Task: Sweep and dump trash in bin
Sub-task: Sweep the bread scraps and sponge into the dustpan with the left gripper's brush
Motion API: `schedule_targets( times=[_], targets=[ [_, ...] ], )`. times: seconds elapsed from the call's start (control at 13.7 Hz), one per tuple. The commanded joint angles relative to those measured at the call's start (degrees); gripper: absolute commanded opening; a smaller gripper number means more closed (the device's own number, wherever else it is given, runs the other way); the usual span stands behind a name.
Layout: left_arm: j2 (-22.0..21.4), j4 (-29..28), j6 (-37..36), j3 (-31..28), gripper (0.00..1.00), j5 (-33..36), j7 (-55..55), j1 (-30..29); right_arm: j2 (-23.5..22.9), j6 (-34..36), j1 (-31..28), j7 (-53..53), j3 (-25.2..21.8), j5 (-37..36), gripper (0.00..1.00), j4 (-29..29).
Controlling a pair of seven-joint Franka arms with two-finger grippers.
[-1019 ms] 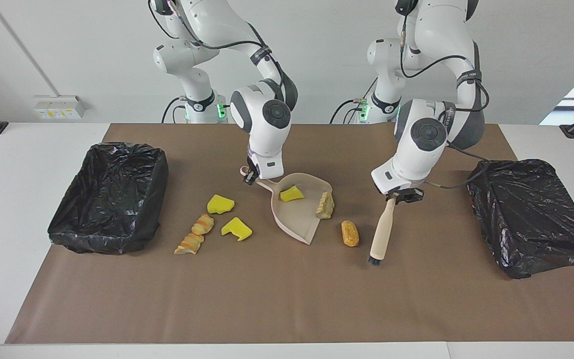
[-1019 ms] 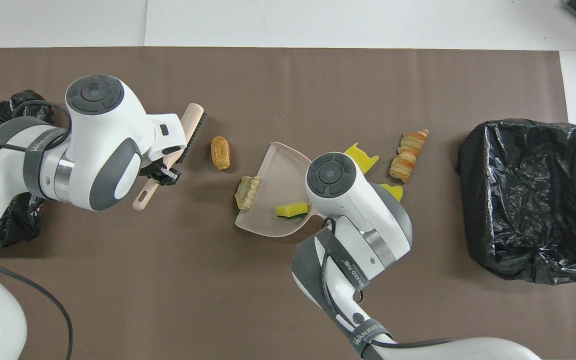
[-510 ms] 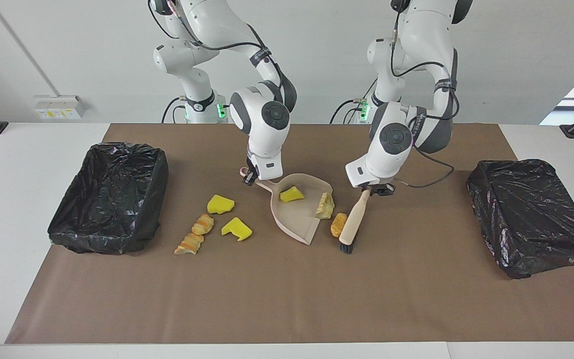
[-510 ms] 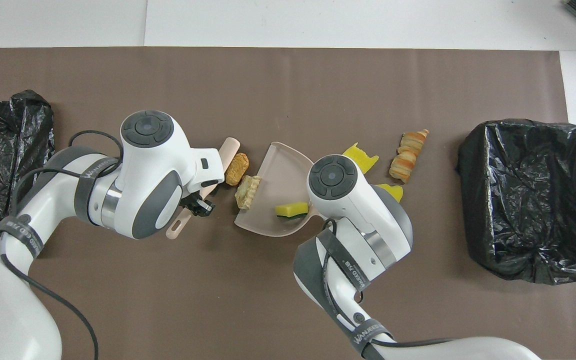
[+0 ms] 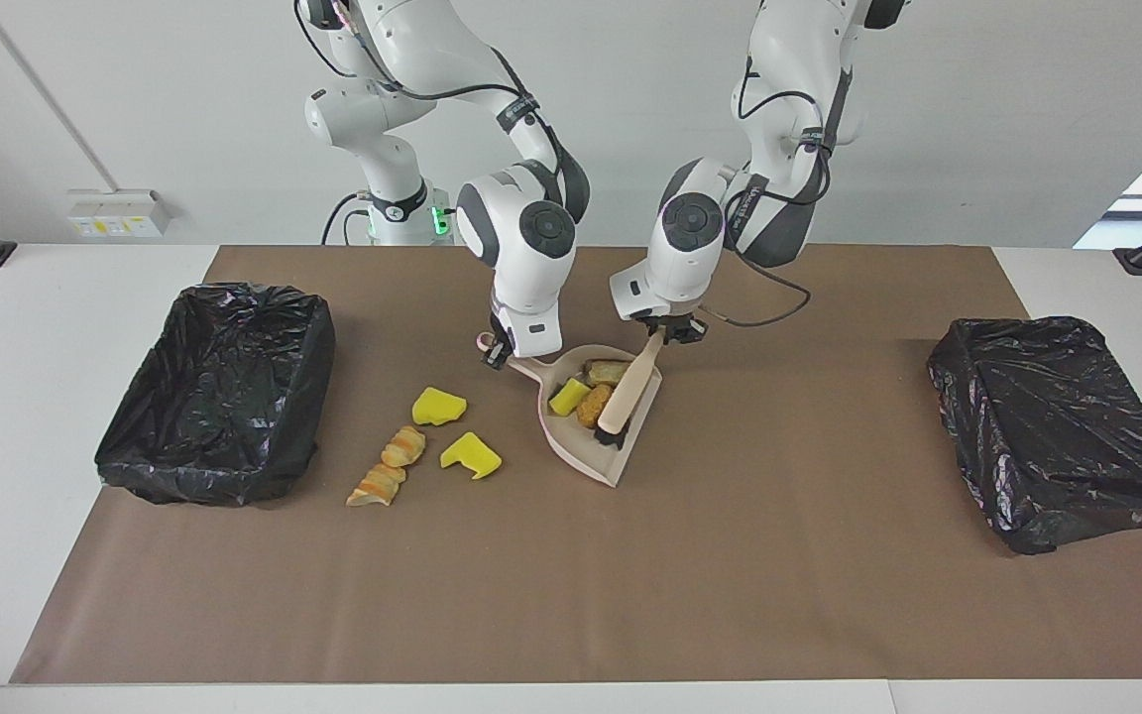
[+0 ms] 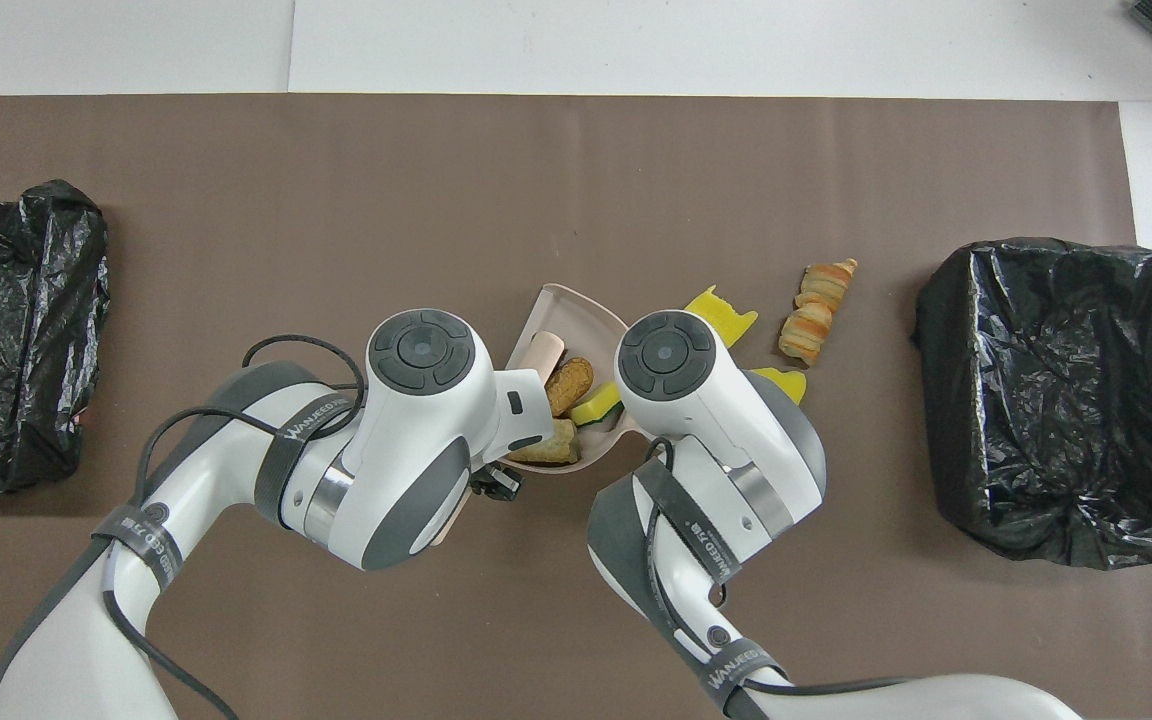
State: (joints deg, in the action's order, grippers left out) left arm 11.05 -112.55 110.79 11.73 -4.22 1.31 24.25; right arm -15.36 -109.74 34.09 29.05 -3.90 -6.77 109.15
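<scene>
- The right hand (image 5: 498,352) is closed on the handle of the beige dustpan (image 5: 586,451), which lies on the brown mat (image 5: 571,575) at the counter's middle.
- The left hand (image 5: 668,332) is clamped on the brush (image 5: 621,402); its bristle end rests inside the dustpan.
- Three scraps of trash sit in the dustpan: a yellow sponge chunk (image 5: 568,397), an orange bread piece (image 5: 591,405) touching the brush, and a tan piece (image 5: 606,372) at 12 o'clock from them.
- In the facing view, at 9 o'clock from the dustpan lie two yellow sponge pieces (image 5: 438,407) and two striped bread pieces (image 5: 402,446).
- One black-lined bin (image 5: 219,392) sits at the right arm's end of the counter, another bin (image 5: 1062,426) at the left arm's end.
</scene>
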Motion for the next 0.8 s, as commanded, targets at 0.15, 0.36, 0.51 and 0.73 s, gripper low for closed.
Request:
schedule_targets(
  times=[0.15,0.36,0.51,0.73],
  targets=[
    [-4.26,-0.21,-2.93,-1.71,0.0,-1.05,4.39,-1.65,0.94,-1.71,-0.51,-1.45,0.3,-0.26,0.0,1.85],
    [-7.87,-1.09,-4.52,-1.71,0.0,-0.96,8.08,-3.59,0.94,-1.71,-0.51,-1.54,0.3,-0.26,0.0,1.85],
    [-9.81,-1.53,-6.89,-1.71,0.0,-0.7,11.67,-5.51,0.86,-1.71,-0.6,-1.98,0.3,-0.26,0.0,1.68],
    [-16.39,-7.39,-7.16,-1.71,0.0,-0.53,15.01,-5.79,1.29,-1.53,-0.51,-2.24,0.3,-0.17,0.0,0.54]
  ],
)
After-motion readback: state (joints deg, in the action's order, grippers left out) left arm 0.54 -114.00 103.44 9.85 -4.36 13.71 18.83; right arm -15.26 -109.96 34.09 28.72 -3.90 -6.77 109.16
